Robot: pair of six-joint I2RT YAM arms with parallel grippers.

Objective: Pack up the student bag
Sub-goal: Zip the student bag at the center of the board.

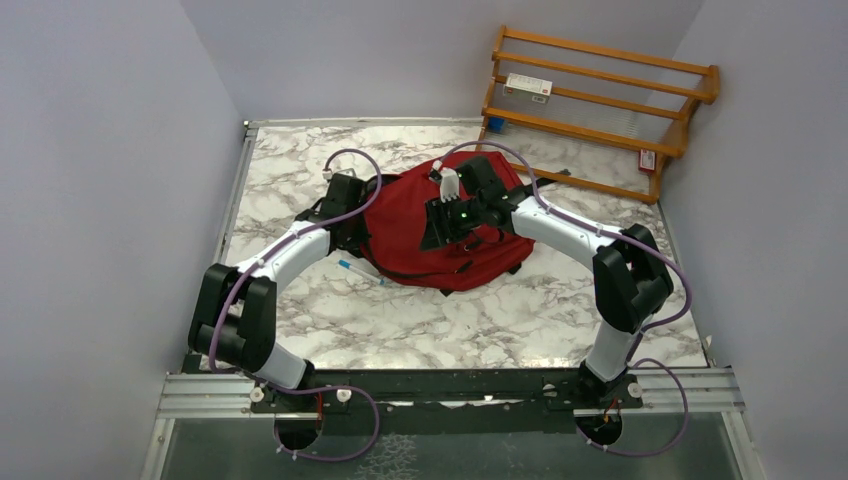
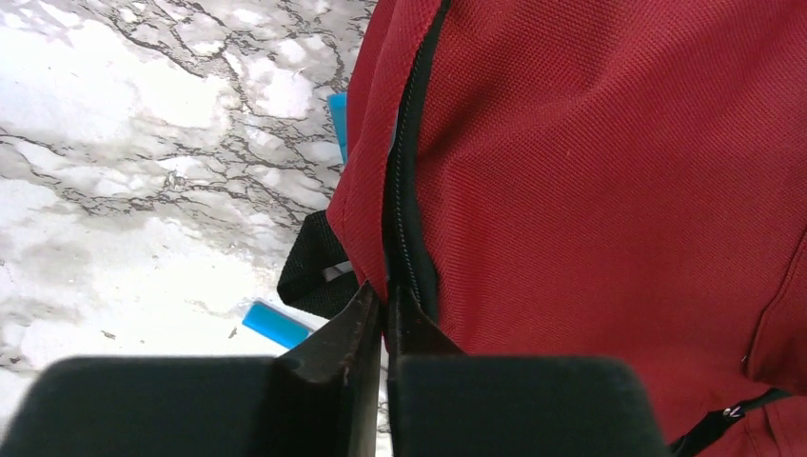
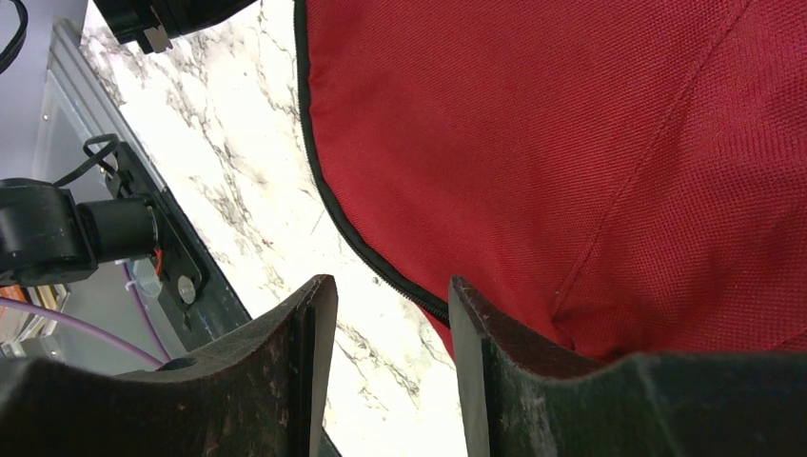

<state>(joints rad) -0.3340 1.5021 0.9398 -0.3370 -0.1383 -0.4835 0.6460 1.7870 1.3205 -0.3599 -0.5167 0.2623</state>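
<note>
The student bag [image 1: 415, 225], dark red with black zippers, lies flat on the marble table. My left gripper [image 1: 352, 205] is at its left edge. In the left wrist view the left gripper [image 2: 388, 300] is shut on a fold of the bag [image 2: 590, 162] beside the black zipper [image 2: 404, 181]. My right gripper [image 1: 445, 225] hovers over the bag's middle. In the right wrist view the right gripper [image 3: 390, 295] is open and empty, and the bag [image 3: 533, 143] edge and zipper show between its fingers.
A pen with a blue cap [image 1: 358, 271] lies on the table left of the bag; its blue cap [image 2: 276, 326] shows under the strap. A wooden rack [image 1: 600, 100] leans at the back right. A small white object [image 1: 449, 183] sits by the right wrist.
</note>
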